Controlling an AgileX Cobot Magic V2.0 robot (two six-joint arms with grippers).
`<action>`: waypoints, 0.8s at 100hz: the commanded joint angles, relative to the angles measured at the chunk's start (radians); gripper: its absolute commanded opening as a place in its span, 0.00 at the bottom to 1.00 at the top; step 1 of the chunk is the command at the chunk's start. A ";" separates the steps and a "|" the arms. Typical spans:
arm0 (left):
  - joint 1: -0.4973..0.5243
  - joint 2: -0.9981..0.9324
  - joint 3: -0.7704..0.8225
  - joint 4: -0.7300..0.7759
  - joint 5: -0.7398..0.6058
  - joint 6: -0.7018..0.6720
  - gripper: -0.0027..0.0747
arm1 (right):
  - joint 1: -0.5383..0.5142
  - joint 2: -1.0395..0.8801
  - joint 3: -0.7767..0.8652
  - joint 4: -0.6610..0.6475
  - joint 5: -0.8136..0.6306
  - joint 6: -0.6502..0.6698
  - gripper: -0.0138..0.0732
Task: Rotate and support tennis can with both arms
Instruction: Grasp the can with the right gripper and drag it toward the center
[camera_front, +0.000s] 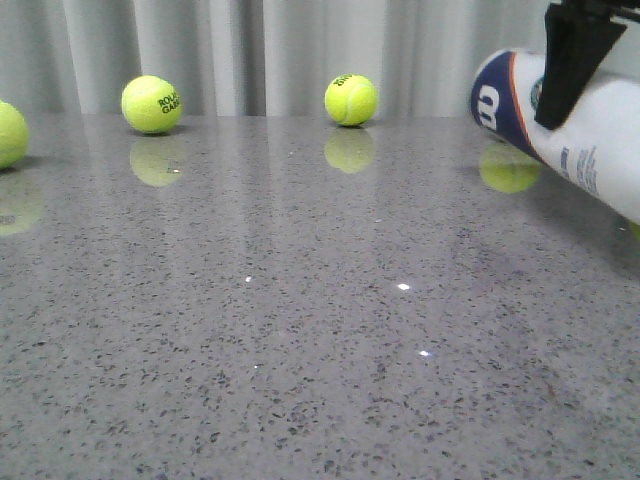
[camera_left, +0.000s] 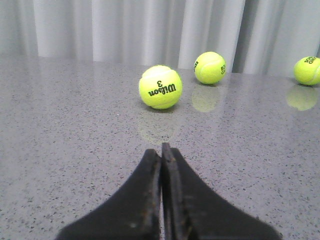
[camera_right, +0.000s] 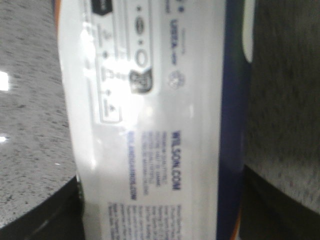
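My right gripper (camera_front: 572, 70) clamps the tennis can (camera_front: 570, 130) (tilted, off the table (camera_front: 300, 330), at the front view's right edge), fingers on either side of its white body. My left gripper (camera_left: 162, 150) is closed on nothing, low over the table, pointing at a tennis ball (camera_left: 160, 87).

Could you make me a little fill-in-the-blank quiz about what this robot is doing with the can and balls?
1. The right gripper holds the tennis can ____ rather than upright.
2. The left gripper has its fingers ____.
3. The ball nearest the left gripper bears the brand name ____.
4. The can's end nearest the middle of the table is colored ____.

Missing words: tilted; shut; Wilson; navy
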 joint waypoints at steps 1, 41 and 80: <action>0.001 -0.039 0.048 -0.006 -0.078 -0.008 0.01 | 0.035 -0.039 -0.085 0.026 0.003 -0.114 0.56; 0.001 -0.039 0.048 -0.006 -0.078 -0.008 0.01 | 0.301 0.056 -0.242 -0.075 -0.030 -0.683 0.56; 0.001 -0.039 0.048 -0.006 -0.078 -0.008 0.01 | 0.406 0.138 -0.252 -0.120 -0.068 -1.023 0.56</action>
